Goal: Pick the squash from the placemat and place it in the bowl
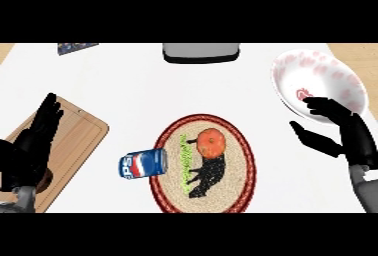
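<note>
Here the squash (211, 141) sits on the placemat (244, 170), apart from the bowl (325, 75) at far right. We judge it light, stiff, smooth and round, so best cupped across its widest part. Our right hand (341, 131) hovers with fingers spread, holding nothing; our left hand (33, 137) rests, fingers straight.

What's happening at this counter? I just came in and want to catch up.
A robot is set to move the orange squash from the oval placemat into the white bowl at the far right. Nothing is held yet: the squash sits on the placemat, with a blue soda can lying at the mat's left edge. The right hand is open just in front of the bowl. The left hand rests open over a wooden cutting board at the left.
</note>
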Action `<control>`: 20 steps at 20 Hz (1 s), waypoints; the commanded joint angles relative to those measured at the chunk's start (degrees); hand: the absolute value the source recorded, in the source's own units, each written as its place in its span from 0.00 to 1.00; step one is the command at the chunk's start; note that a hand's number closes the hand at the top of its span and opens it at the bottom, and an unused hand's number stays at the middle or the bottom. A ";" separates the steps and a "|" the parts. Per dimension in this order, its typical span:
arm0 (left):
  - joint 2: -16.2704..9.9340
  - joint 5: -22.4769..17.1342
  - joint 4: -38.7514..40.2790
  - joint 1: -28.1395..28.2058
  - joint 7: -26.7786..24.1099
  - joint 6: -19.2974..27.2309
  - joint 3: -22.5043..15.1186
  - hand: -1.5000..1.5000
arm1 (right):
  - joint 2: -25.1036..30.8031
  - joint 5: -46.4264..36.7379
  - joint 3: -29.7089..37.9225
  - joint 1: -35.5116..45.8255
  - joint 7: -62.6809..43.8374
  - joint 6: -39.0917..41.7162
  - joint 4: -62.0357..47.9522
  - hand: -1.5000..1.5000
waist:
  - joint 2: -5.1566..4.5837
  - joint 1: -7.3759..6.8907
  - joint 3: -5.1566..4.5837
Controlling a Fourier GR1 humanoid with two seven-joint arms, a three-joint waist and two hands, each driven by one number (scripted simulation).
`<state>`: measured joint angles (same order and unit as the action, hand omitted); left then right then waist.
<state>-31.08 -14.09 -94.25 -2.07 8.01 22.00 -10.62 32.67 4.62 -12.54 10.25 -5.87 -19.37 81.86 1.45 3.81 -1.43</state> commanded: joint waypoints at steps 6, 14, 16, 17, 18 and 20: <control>-1.92 -0.77 1.72 -0.54 -1.10 -0.22 3.94 0.50 | -4.70 -23.21 -9.37 -8.60 -14.07 -25.10 7.06 0.00 | -0.01 0.95 0.40; -0.89 -1.01 0.68 -0.79 -1.23 -1.21 2.85 0.50 | -8.46 -43.87 -13.85 -12.27 -35.29 -29.56 15.69 0.00 | -0.30 -0.40 0.59; -1.86 -1.46 1.30 -0.16 -2.97 -2.55 4.10 0.50 | -8.91 -49.57 -14.26 -11.90 -40.72 -25.82 18.17 0.00 | -0.40 -1.24 0.57; -0.46 -1.54 2.01 -1.60 -1.70 -1.83 3.29 0.50 | -8.19 -50.91 -12.76 -8.56 -44.37 -21.42 20.16 0.00 | -0.68 -1.19 0.59; 0.20 -0.81 3.03 -1.30 -2.86 -1.62 2.79 0.50 | -8.07 -52.99 -13.24 -9.26 -47.24 -18.78 22.77 0.00 | -0.63 -0.67 0.58; -0.27 -0.83 2.06 -1.30 -2.27 -1.67 3.01 0.50 | -7.56 -55.42 -11.56 -6.31 -53.71 -11.87 26.31 0.00 | -0.49 -1.48 0.64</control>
<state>-31.77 -14.98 -92.27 -3.28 5.98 20.58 -7.39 24.58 -44.26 -25.34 1.03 -47.83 -39.40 102.11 1.00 3.03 -0.85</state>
